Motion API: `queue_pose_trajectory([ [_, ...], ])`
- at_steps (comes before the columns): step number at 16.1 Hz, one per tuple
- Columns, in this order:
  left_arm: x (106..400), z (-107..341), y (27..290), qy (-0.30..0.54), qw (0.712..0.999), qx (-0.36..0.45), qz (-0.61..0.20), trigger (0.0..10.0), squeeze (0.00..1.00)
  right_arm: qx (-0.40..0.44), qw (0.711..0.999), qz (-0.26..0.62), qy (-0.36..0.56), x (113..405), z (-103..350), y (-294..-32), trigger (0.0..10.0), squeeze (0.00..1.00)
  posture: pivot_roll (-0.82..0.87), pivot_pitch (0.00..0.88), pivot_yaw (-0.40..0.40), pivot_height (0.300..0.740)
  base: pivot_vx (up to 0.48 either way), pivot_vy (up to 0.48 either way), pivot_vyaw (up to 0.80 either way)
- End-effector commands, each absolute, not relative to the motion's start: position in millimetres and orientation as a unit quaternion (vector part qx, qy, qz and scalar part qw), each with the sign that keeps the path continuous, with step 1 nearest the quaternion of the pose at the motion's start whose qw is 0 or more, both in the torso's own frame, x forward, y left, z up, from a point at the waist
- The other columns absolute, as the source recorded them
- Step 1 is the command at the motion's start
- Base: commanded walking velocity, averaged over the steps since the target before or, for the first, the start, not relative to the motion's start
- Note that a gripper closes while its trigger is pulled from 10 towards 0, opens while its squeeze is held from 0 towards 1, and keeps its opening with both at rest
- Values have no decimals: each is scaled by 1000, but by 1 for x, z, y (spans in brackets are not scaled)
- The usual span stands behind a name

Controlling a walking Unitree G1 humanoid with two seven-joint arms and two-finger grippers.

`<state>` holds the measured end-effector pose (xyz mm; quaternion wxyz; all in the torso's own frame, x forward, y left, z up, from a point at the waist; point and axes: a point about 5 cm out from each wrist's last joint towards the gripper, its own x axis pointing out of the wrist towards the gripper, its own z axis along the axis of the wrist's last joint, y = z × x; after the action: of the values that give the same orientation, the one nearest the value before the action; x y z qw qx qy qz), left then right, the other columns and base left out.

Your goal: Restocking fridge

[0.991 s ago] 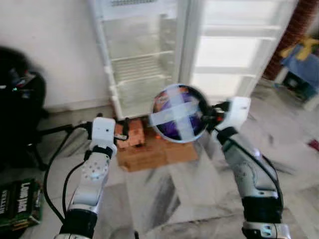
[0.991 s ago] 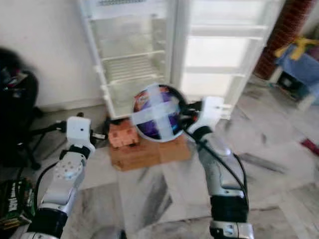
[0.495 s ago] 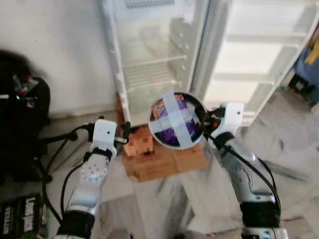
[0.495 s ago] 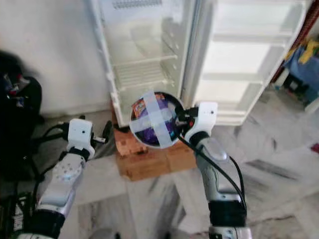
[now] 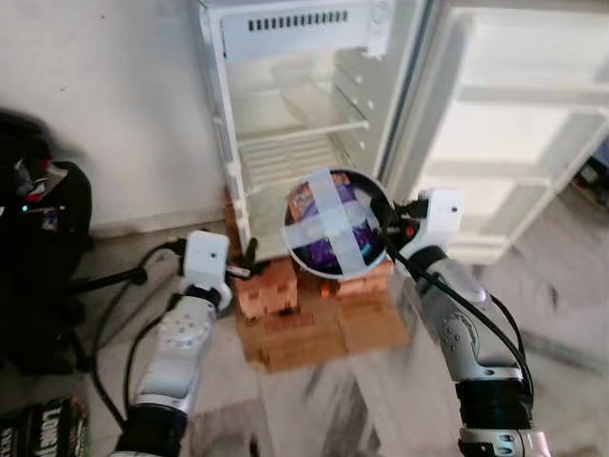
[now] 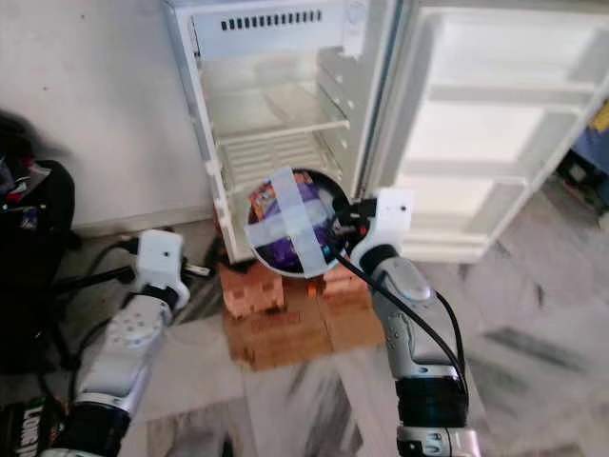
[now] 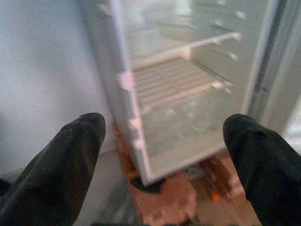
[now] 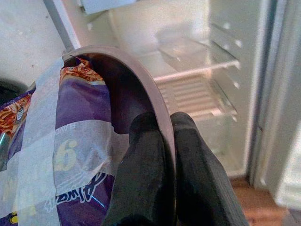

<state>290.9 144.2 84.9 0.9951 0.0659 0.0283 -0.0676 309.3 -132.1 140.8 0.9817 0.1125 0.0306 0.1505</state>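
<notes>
View has closed in on the open fridge over the last second: robot is approaching. Right pincer clamps the rim of the taped bowl, held just before the lower shelves. Left pincer spread wide, empty. Judgement: placing comes next.

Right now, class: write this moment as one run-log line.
right gripper: shut on bowl rim | left gripper: open, free | fridge: open ahead

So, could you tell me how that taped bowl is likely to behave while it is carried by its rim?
The bowl probably stays stiff, since the right gripper pinches just its thin rim. That single-edge hold might let it swing or slip. The tape cross likely keeps the purple packets from falling out.
</notes>
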Motion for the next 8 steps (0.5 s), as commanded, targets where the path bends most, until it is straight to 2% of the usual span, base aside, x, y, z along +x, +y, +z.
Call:
queue_pose_trajectory([
  [1,289,84,151,35,996,65,-54,10000,0,108,980,167,20,310,146,-122,10000,0,73,85,-29,740,480,0,0],
  [8,289,85,149,33,996,60,-53,10000,0,99,978,181,20,309,145,-118,10000,0,76,86,-32,740,423,0,0],
])
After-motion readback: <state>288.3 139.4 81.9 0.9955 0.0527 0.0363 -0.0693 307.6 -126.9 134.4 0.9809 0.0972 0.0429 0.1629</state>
